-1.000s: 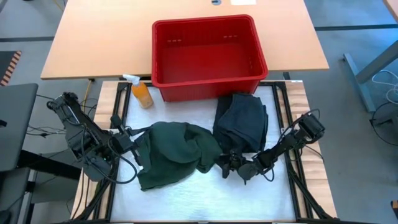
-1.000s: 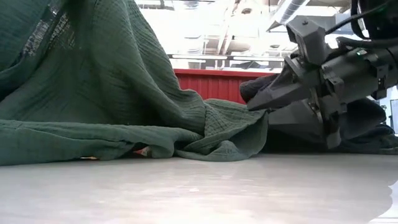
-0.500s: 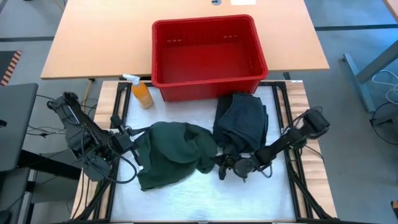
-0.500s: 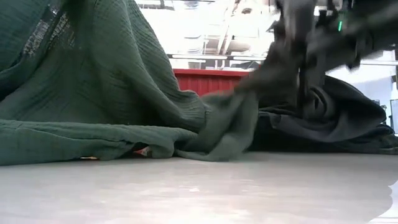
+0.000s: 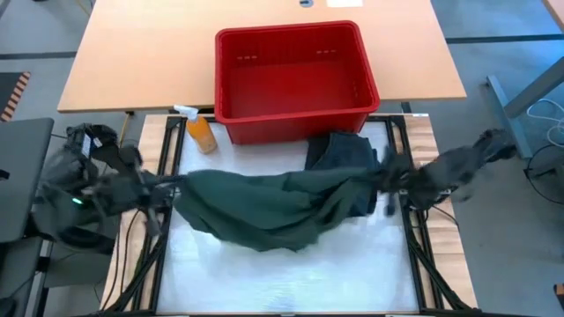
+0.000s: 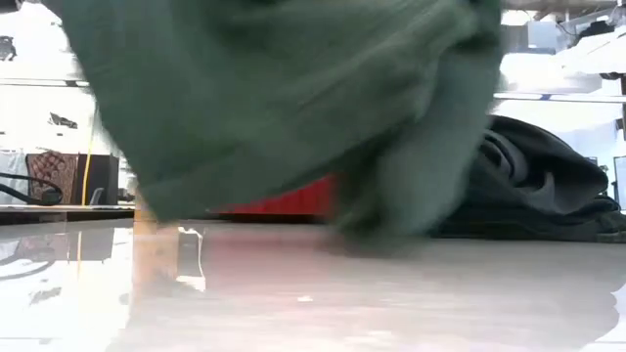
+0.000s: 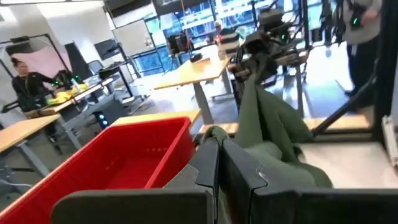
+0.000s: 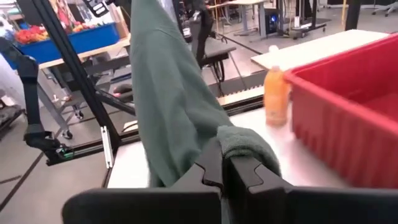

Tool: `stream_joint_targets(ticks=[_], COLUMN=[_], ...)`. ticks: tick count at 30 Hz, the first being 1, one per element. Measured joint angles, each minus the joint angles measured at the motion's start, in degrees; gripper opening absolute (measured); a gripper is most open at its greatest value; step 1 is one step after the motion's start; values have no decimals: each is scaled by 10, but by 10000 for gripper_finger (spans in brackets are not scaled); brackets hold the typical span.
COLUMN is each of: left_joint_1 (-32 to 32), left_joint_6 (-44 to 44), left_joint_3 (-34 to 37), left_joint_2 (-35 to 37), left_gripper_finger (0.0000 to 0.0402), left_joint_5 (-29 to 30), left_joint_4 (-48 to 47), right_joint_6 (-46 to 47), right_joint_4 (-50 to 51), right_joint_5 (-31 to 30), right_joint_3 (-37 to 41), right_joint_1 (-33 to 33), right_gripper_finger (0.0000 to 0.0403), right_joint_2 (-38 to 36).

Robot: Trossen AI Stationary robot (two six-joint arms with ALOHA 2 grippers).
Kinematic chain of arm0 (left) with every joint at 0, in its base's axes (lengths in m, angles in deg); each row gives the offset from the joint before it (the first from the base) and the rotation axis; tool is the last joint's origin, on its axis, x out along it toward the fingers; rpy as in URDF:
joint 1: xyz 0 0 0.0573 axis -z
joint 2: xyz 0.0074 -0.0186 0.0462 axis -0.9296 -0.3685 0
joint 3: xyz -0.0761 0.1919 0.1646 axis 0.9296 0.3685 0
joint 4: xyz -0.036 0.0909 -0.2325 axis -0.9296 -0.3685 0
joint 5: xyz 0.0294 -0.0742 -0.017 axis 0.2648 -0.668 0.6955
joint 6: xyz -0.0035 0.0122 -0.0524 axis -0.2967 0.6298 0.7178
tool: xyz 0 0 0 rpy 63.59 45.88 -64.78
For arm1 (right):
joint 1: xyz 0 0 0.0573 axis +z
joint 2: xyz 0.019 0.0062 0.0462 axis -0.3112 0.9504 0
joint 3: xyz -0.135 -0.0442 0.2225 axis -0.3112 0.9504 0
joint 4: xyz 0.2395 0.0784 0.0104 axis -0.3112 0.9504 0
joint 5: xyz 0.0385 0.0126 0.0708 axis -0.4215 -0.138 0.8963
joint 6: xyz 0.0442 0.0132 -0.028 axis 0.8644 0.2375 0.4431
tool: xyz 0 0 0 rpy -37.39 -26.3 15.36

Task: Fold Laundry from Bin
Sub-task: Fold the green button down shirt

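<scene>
Up it went! The right end effector [image 5: 385, 179] snapped shut on the green garment [image 5: 264, 204]; with the left end effector [image 5: 161, 187] clamped opposite, both stretched it above the counter [image 5: 291, 282], before the bin [image 5: 295, 75], ready for folding.

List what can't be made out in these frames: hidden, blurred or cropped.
- High view: left gripper and right gripper are motion-smeared, so finger detail is lost.
- Low view: the green garment is blurred and fills the frame, hiding both grippers and most of the red bin.
- High view: the dark garment is partly covered by the green one, so its front edge is hidden.
- Left wrist view: the bin is cut off by the frame edge.
</scene>
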Motion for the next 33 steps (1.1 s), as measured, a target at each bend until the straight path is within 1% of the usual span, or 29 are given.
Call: stream_joint_targets(ticks=[3, 7, 10, 14, 17, 19, 21, 22, 23, 24, 25, 26, 27, 28, 29, 30, 31, 33], left_joint_1=[32, 63, 66, 55, 24, -10, -57, -82, -106, -127, -141, -147, -140, -116, -83, -50, -27, -14], left_joint_6=[-21, -40, -34, 31, 81, 92, 87, 66, 25, -33, -109, -179, -220, -242, -243, -210, -149, -22], left_joint_3=[-40, -75, -82, -82, -81, -81, -82, -85, -90, -96, -99, -99, -100, -99, -96, -89, -76, -37], left_joint_2=[1, 1, 3, 0, -8, -10, -9, -8, -10, -15, -19, -27, -34, -39, -44, -54, -67, -90], left_gripper_finger=[0, 0, 0, 0, 0, 0, 0, 0, 0, 0, 0, 0, 0, 0, 0, 0, 0, 0], left_joint_5=[35, 64, 65, 65, 64, 62, 63, 64, 63, 48, 7, -59, -147, -261, -373, -425, -417, -348], left_joint_4=[0, 0, -1, -47, -81, -76, -46, -22, 14, 57, 98, 133, 144, 118, 65, -1, -59, -171], right_joint_6=[-2, -1, -2, -6, -13, -41, -94, -137, -190, -253, -311, -348, -362, -349, -302, -218, -117, 95], right_joint_4=[135, 253, 270, 270, 251, 203, 109, 47, -17, -79, -118, -118, -73, 12, 119, 218, 311, 483], right_joint_5=[4, 3, -11, -29, -62, -100, -145, -158, -159, -142, -106, -46, 33, 113, 183, 212, 193, 87], right_joint_3=[-87, -179, -208, -210, -210, -210, -210, -210, -210, -210, -211, -212, -216, -222, -222, -213, -192, -147], right_joint_1=[0, 0, -2, -2, -2, -2, -2, -2, -2, 0, 8, 22, 43, 69, 100, 129, 155, 189], right_gripper_finger=[18, 18, 18, 18, 18, 18, 18, 18, 18, 18, 18, 18, 18, 18, 18, 18, 18, 18], right_joint_2=[-28, -40, -40, -36, -19, -9, -2, 1, 5, 9, 15, 18, 15, 8, 3, 3, 7, 18])
